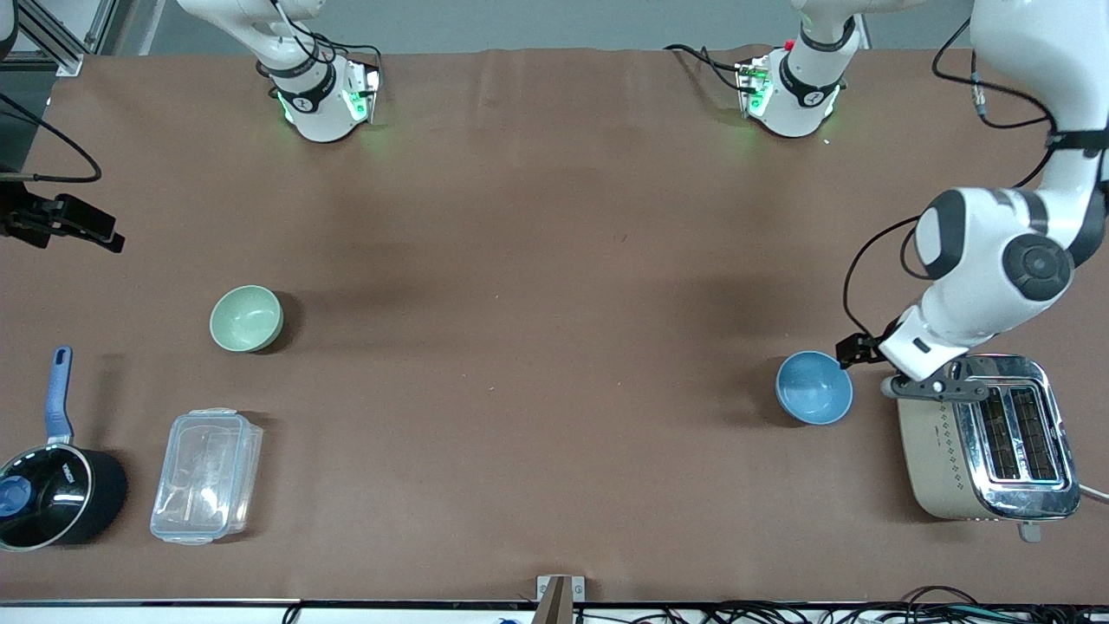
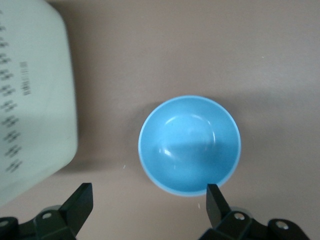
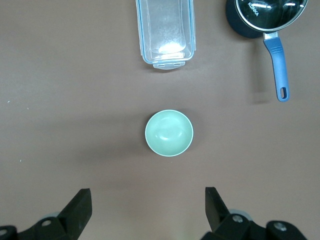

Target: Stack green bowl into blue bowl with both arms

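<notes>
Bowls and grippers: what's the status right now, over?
Left gripper open above blue bowl. Right gripper open, high over green bowl. Bowls apart, unstacked. Toaster beside blue bowl.

The right gripper (image 3: 147,210), fingers apart, hangs over the green bowl (image 3: 169,133)

Saucepan (image 1: 52,498): we see it black, glass-lidded, at the right arm's end of the surface (image 1: 537,347), its blue handle (image 1: 59,394) pointing away from the front camera.
Container (image 1: 206,476): we find it clear plastic, lidded, just beside the saucepan.
Toaster (image 1: 988,442): we see it cream and chrome, two slots up, at the left arm's end.
</notes>
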